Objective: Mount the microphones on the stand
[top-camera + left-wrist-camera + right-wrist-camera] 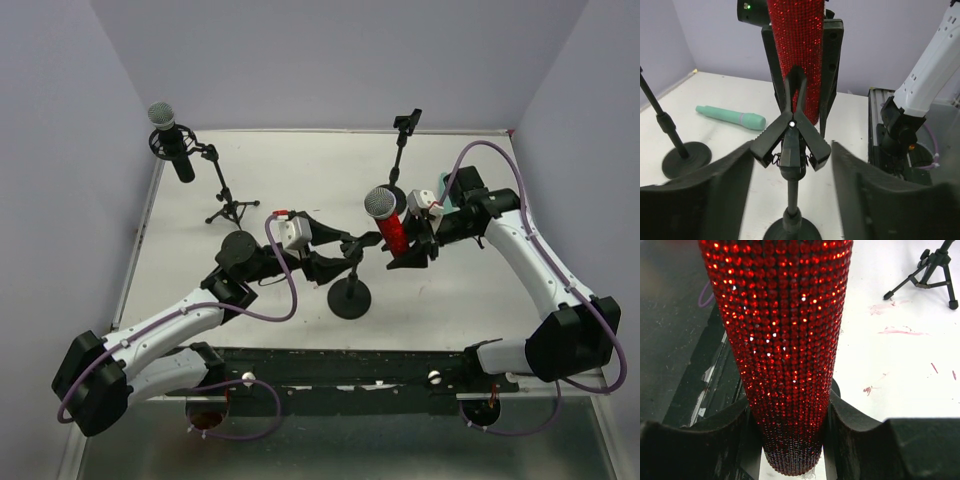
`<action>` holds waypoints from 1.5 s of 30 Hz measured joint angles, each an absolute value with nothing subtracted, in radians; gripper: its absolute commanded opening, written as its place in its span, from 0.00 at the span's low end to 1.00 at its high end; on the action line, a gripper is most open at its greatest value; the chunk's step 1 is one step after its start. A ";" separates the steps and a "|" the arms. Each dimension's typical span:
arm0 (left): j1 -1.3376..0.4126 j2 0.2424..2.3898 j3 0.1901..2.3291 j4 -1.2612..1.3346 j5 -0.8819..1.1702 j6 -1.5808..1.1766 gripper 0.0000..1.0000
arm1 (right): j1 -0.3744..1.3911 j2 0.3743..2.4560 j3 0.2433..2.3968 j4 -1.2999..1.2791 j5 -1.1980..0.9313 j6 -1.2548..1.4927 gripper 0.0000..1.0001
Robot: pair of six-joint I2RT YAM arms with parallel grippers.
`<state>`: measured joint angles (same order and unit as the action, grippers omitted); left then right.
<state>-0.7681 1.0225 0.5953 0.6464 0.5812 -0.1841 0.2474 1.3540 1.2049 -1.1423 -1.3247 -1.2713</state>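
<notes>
My right gripper (pixel 415 245) is shut on the red sequinned microphone (pixel 388 222), holding it nearly upright with its silver head up; its body fills the right wrist view (pixel 785 355) between my fingers (pixel 865 435). My left gripper (pixel 792 150) is open, its fingers on either side of the spring clip (pixel 790 142) of the round-base stand (pixel 350 297), not touching it. The red microphone (pixel 800 50) stands just behind the clip's upper tips. The mint-green microphone (pixel 732 116) lies on the table. The black microphone (pixel 170 140) sits in the tripod stand (pixel 228 205) at the back left.
A second round-base stand (pixel 403 140) with an empty clip stands at the back centre; it also shows at the left of the left wrist view (pixel 670 145). The tripod's feet (pixel 935 270) show in the right wrist view. The right arm (pixel 925 75) stands close on the right.
</notes>
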 measured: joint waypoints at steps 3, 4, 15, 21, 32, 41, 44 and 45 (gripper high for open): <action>-0.768 1.018 0.596 0.645 0.580 -0.194 0.82 | 0.248 1.355 1.203 -1.126 -1.320 -1.254 0.00; -0.768 1.018 0.596 0.643 0.580 -0.194 0.82 | 0.248 1.355 1.203 -1.121 -1.320 -1.249 0.00; -0.767 1.017 0.599 0.625 0.589 -0.210 0.16 | 0.247 1.355 1.203 -1.096 -1.315 -1.223 0.00; -0.769 1.018 0.610 0.596 0.596 -0.213 0.09 | 0.251 1.357 1.202 -1.092 -1.311 -1.222 0.00; -0.768 1.018 0.610 0.596 0.597 -0.214 0.04 | 0.326 1.362 1.177 -1.072 -1.274 -1.222 0.00; -0.767 1.018 0.610 0.595 0.605 -0.222 0.08 | 0.368 1.369 1.165 -1.003 -1.239 -1.174 0.00; -0.764 1.018 0.610 0.595 0.604 -0.229 0.41 | 0.373 1.375 1.164 -0.987 -1.238 -1.160 0.05; -0.762 1.018 0.610 0.595 0.604 -0.233 0.54 | 0.374 1.375 1.164 -0.985 -1.238 -1.156 0.12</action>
